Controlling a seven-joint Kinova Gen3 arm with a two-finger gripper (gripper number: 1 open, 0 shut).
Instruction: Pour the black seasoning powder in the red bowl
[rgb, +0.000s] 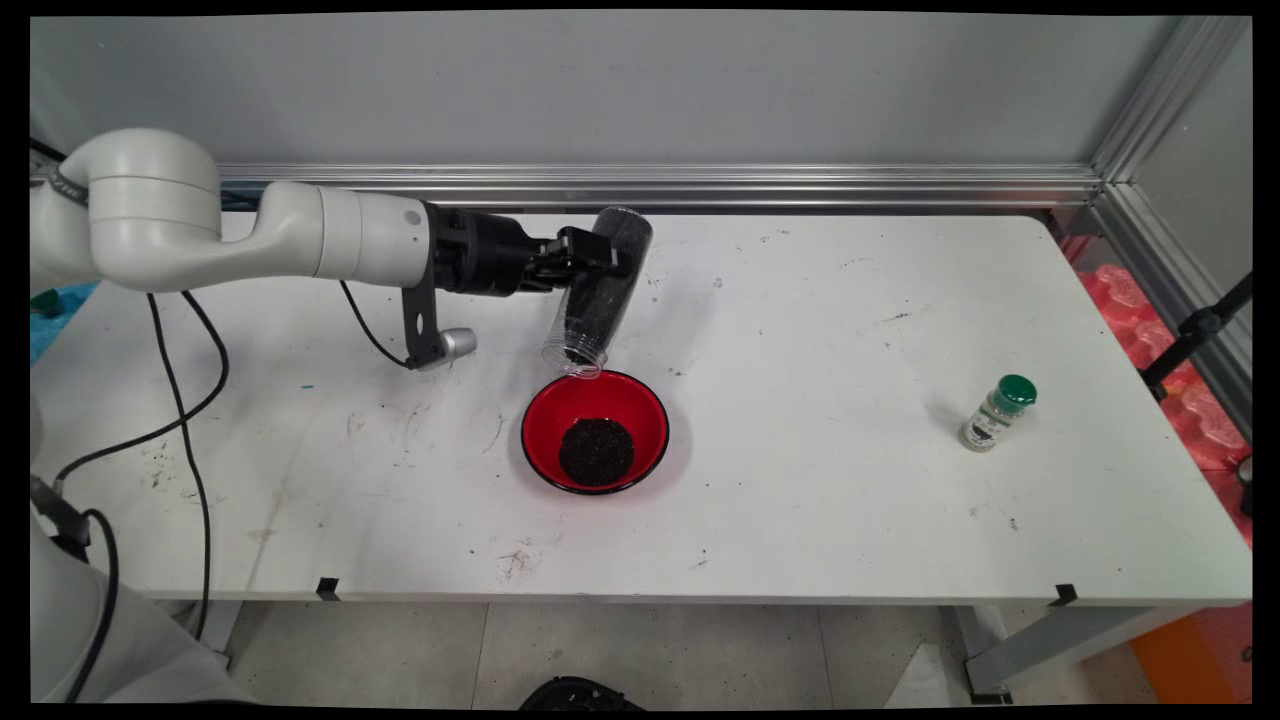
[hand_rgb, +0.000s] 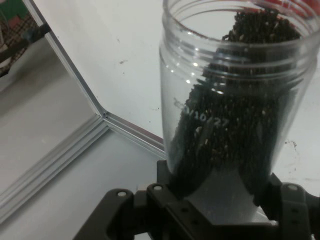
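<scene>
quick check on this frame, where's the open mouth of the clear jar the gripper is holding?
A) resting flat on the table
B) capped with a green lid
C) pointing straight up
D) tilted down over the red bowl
D: the gripper clamps the clear jar tilted, its open mouth down just above the far rim of the red bowl, which already holds a pile of dark seeds.

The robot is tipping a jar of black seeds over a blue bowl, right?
Not quite. The main view shows the bowl is red, not blue. The rest holds: the hand grips a clear jar of black seeds, tipped mouth-down over that bowl.
</scene>
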